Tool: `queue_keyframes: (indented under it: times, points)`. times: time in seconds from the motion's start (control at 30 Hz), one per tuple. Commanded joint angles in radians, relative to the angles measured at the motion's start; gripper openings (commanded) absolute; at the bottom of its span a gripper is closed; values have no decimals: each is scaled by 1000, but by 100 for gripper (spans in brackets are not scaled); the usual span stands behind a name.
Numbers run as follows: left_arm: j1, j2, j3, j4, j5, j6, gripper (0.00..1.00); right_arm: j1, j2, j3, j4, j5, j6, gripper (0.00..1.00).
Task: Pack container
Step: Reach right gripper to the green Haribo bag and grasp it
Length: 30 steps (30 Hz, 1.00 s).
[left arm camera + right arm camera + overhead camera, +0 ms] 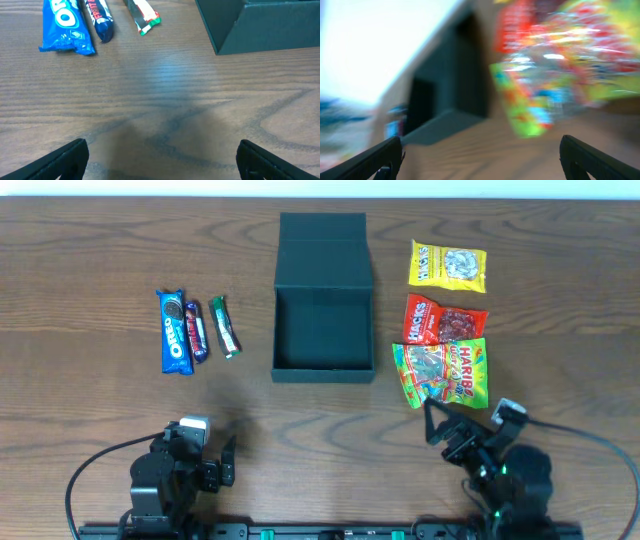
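The dark teal container (323, 365) stands mid-table with its flap lid (322, 238) folded back and its inside bare. My left gripper (218, 461) hovers open near the front edge, left of the box. In the left wrist view it (160, 161) holds nothing, with the box corner (260, 27) ahead to the right. My right gripper (444, 428) is open just in front of the green-yellow Haribo bag (441, 372). Its wrist view is motion-blurred: the open gripper (480, 157) is over bare wood, with the bag (540, 85) and the container (450, 95) beyond.
Left of the box lie a blue Oreo pack (175, 332) (65, 25), a dark blue bar (197, 330) (100, 20) and a green bar (225, 326) (145, 15). To its right lie a yellow packet (447, 266) and a red packet (444, 320).
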Motion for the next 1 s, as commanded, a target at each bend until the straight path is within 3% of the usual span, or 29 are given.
queue_keyframes:
  times: [0.0,0.13,0.23,0.53,0.83,0.9,0.97]
  points:
    - [6,-7,-16,-5,0,-3,95,-75,188,95,-24,46,-184,99]
    - [6,-7,-16,-5,0,-3,95,-134,508,258,-68,19,-419,99]
    - [6,-7,-16,-5,0,-3,95,-130,719,365,-98,41,-510,99]
    - [6,-7,-16,-5,0,-3,95,-99,1218,557,-120,214,-532,98]
    - [6,-7,-16,-5,0,-3,95,-30,1471,578,-4,292,-547,97]
    - [6,-7,-16,-5,0,-3,95,-16,1503,578,6,309,-546,90]
    - [6,-7,-16,-5,0,-3,95,-14,1524,578,11,308,-545,76]
